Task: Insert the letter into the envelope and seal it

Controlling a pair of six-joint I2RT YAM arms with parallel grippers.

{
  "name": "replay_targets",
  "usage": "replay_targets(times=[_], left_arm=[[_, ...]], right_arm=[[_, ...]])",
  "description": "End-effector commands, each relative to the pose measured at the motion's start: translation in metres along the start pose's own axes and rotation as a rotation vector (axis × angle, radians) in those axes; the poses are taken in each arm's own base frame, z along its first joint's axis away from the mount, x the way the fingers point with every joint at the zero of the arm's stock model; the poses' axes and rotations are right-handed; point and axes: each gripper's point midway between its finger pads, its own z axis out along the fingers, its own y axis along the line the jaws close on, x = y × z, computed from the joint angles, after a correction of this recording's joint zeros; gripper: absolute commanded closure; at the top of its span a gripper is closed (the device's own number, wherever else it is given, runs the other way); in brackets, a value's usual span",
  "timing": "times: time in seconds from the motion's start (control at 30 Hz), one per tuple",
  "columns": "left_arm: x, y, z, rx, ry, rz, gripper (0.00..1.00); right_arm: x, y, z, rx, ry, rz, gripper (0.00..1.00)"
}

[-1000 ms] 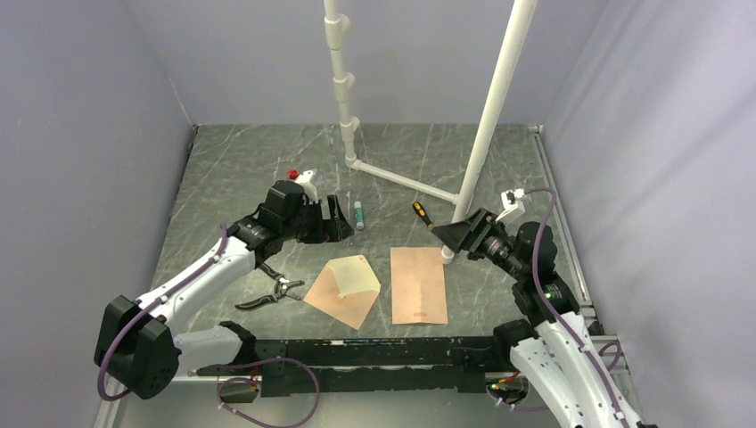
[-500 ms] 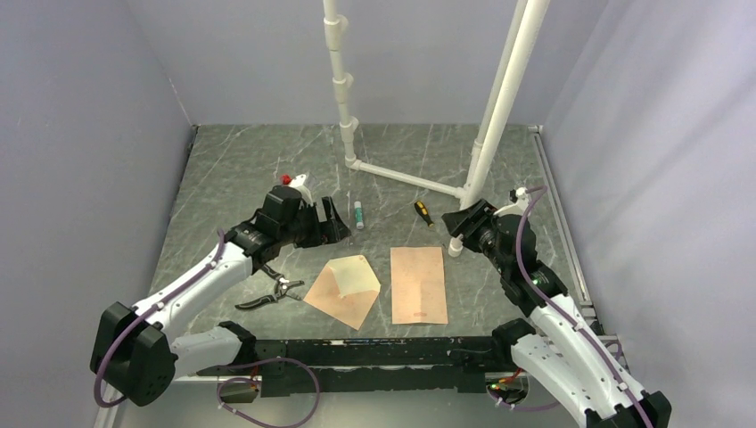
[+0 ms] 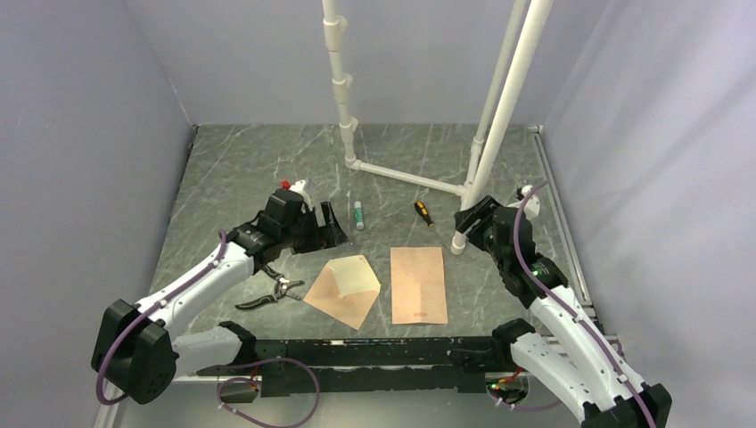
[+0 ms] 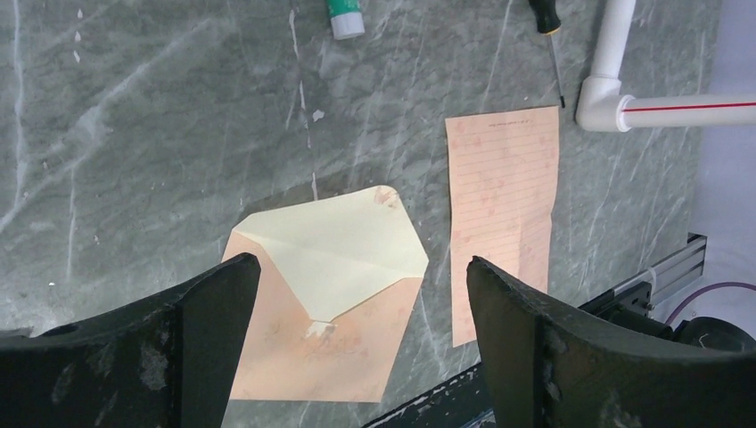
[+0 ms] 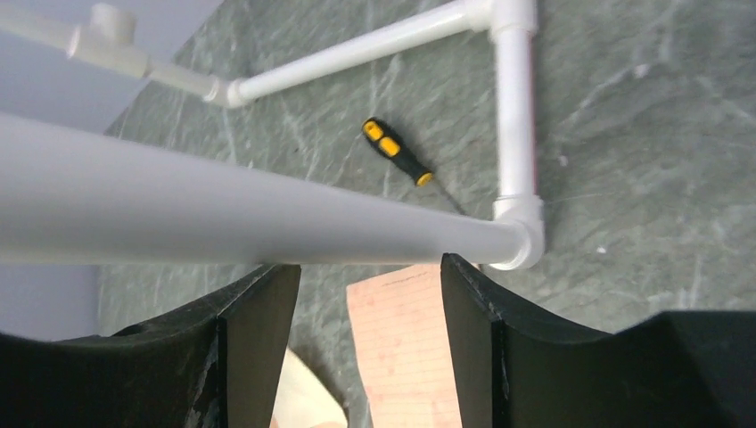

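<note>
Seen from above, the envelope [image 3: 343,290] was laid flat on the table [image 3: 232,169] at lower centre of the frame. The letter [image 3: 419,283] was placed just to its right, not touching it. A pair of pliers [image 3: 267,294] was set to the envelope's left. Higher in the frame, a glue stick [image 3: 358,214] was laid above the envelope and a screwdriver [image 3: 422,213] above the letter. A pipe frame [image 3: 406,178] was stood behind both, at upper centre. The left gripper [image 3: 332,223] was held left of the glue stick, and the right gripper [image 3: 464,214] right of the screwdriver.
</note>
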Motion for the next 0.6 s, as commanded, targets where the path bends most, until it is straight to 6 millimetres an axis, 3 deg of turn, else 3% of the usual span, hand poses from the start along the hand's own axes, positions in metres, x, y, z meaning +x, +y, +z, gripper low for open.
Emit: replay_targets(times=[0.0, 0.07, 0.3, 0.4, 0.57], left_arm=[[0.008, 0.009, -0.001, -0.045, 0.025, -0.032, 0.09], [0.013, 0.016, -0.001, -0.075, 0.041, -0.045, 0.09], [0.031, 0.027, 0.001, -0.101, 0.079, -0.084, 0.13], [0.034, 0.017, 0.004, -0.026, 0.092, -0.074, 0.19], [0.043, -0.021, 0.010, 0.168, 0.177, -0.048, 0.19]], right_arm=[[0.008, 0.056, -0.015, -0.310, 0.077, -0.082, 0.36], [0.028, 0.064, -0.026, -0.411, 0.153, -0.109, 0.36], [0.078, 0.040, -0.049, -0.476, 0.294, -0.185, 0.36], [0.095, 0.017, -0.049, -0.391, 0.354, -0.205, 0.35], [0.127, -0.036, -0.040, -0.078, 0.500, -0.160, 0.34]])
